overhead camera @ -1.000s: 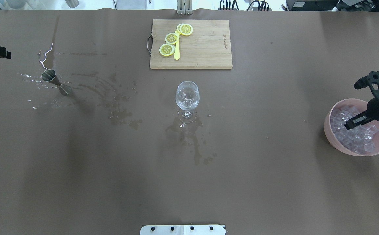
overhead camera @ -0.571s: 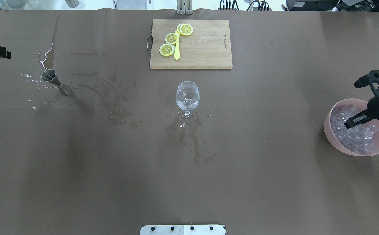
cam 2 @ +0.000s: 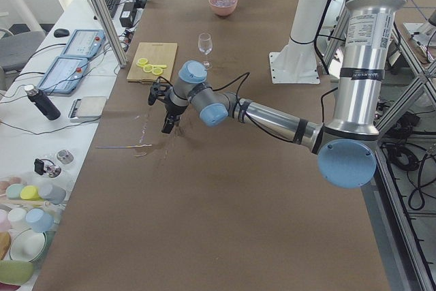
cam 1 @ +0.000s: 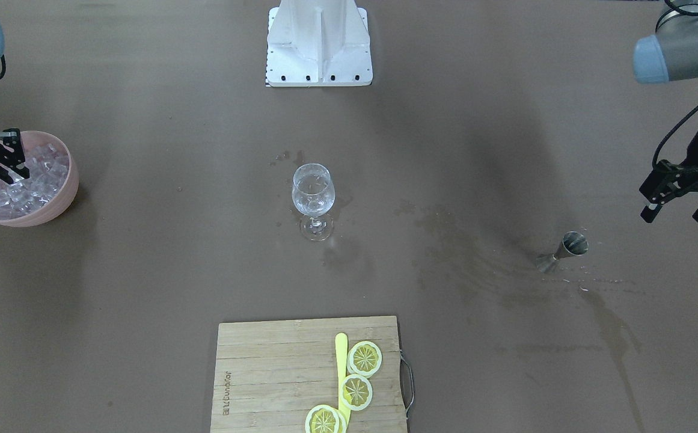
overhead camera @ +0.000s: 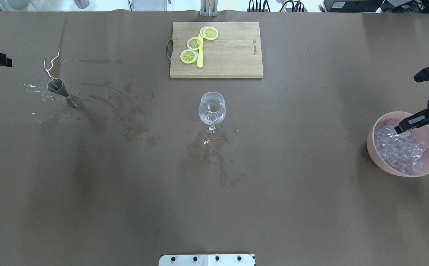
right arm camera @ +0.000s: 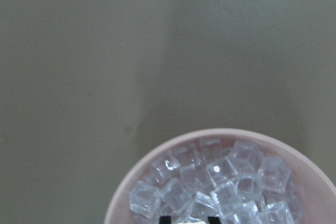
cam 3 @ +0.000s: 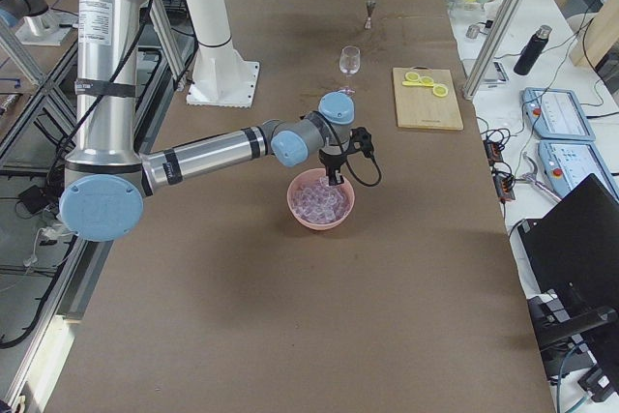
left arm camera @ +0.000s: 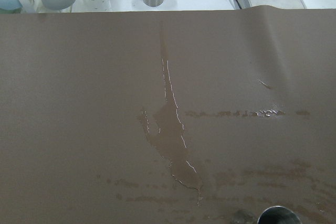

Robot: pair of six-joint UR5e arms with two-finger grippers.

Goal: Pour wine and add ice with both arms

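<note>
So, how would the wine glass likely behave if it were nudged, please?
The wine glass probably tips easily: wide bowl on a thin stem. It looks thin and clear, so likely fragile. The wet patch by its foot may let it slide.

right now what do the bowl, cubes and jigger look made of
Bowl: probably matte plastic; opaque pink, no glare.
Cubes: clear acrylic, glass or real ice, can't tell which; glossy and see-through.
Jigger: polished metal, likely steel; mirror-like silver.

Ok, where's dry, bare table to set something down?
Dry patch: between the wine glass and the pink bowl. The cutting board is bare away from the lemon slices. Avoid the wet stretch from the jigger to under the glass.
</note>
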